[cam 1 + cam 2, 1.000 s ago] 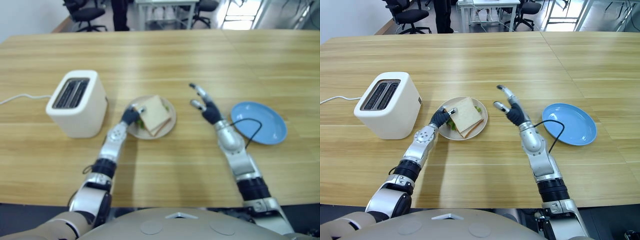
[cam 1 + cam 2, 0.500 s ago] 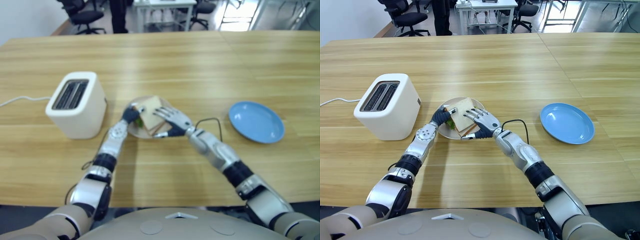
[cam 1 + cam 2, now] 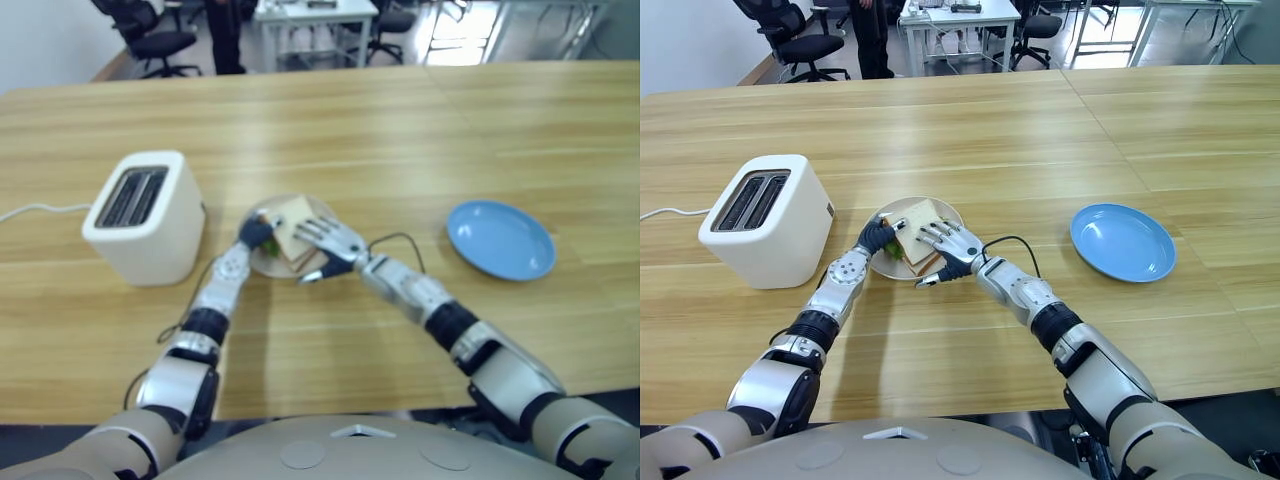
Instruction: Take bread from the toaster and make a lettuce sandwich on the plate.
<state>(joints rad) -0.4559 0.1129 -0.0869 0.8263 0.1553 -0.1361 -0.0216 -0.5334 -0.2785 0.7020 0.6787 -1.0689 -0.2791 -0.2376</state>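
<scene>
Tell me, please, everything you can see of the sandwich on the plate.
The sandwich is two pale, squarish bread slices stacked slightly askew, with green lettuce peeking out at its left edge. It lies flat on a small cream plate on the wooden table. The right hand rests spread on the top slice. The left hand sits against the sandwich's left side, by the plate's rim.

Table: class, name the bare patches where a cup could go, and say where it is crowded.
Bare wood: between the white plate and blue plate, and the far table behind the toaster. Crowded: the white plate, where left hand and right hand meet at the sandwich.
</scene>
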